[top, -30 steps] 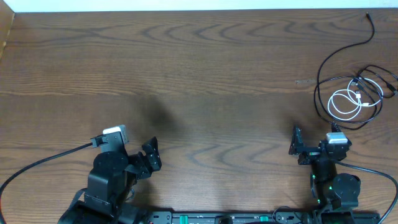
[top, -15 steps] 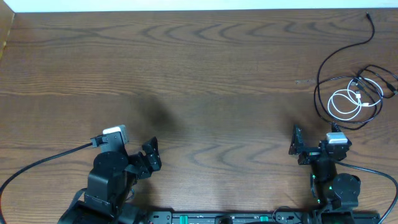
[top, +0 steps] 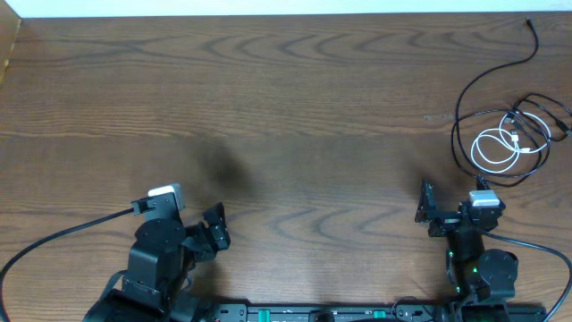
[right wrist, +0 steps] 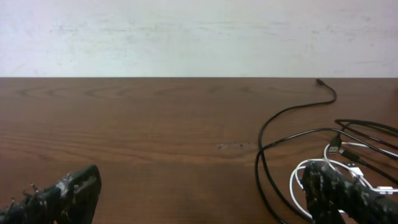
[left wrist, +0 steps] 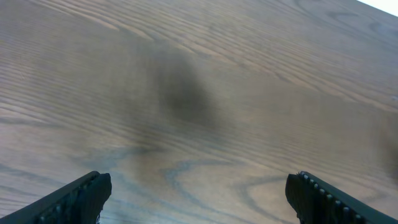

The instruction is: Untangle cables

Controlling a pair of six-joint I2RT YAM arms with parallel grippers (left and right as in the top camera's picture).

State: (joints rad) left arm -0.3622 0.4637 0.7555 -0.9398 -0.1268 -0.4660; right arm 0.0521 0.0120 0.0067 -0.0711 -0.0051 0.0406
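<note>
The cables lie in a loose tangle at the far right of the table. A white cable (top: 497, 148) is coiled in a small loop. Thin black cables (top: 459, 109) loop around it, and one end trails toward the back edge. My right gripper (top: 447, 211) is open and empty, just in front of and left of the tangle. In the right wrist view its right finger (right wrist: 339, 193) overlaps the white loop (right wrist: 295, 184), with the black cables (right wrist: 266, 134) beside it. My left gripper (top: 207, 231) is open and empty at the front left, far from the cables; its wrist view (left wrist: 198, 199) shows only bare wood.
The table (top: 286, 98) is dark wood with a white wall behind its back edge (right wrist: 199, 37). A thick black robot wire (top: 63, 234) runs from my left arm to the front left edge.
My left gripper has shifted very slightly toward the front edge. The right arm and the cables have not moved.
</note>
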